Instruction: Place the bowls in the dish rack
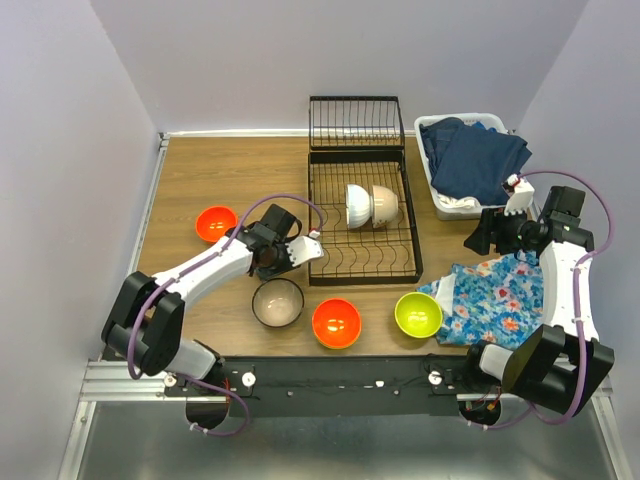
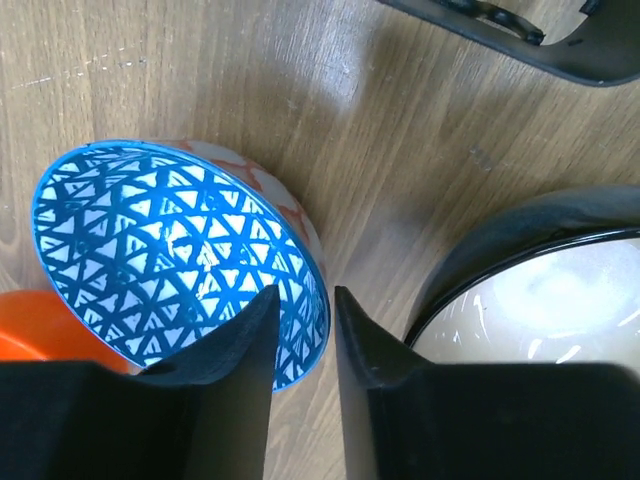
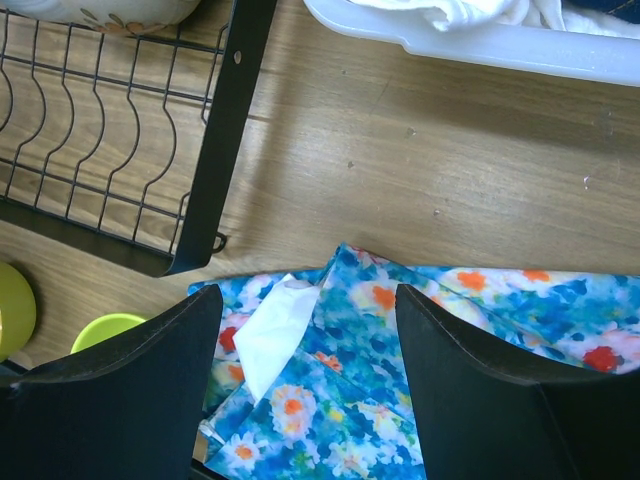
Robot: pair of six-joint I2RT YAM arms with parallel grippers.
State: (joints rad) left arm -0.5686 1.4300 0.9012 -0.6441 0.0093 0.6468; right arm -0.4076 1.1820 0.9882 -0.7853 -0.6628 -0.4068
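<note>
Left of the dish rack (image 1: 362,154), left jaws pinch the rim of the glossy blue-triangle bowl (image 2: 170,250), a dark-rimmed bowl (image 2: 540,300) crowding beside it; right of the rack, right jaws gape empty over floral cloth (image 3: 480,330).

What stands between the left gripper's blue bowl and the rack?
Nothing visible: the left gripper pinches the blue bowl right beside the rack, whose near slots look free.

Floral cloth (image 1: 500,300) near white tub (image 1: 427,165) of clothes (image 1: 480,160)
</note>
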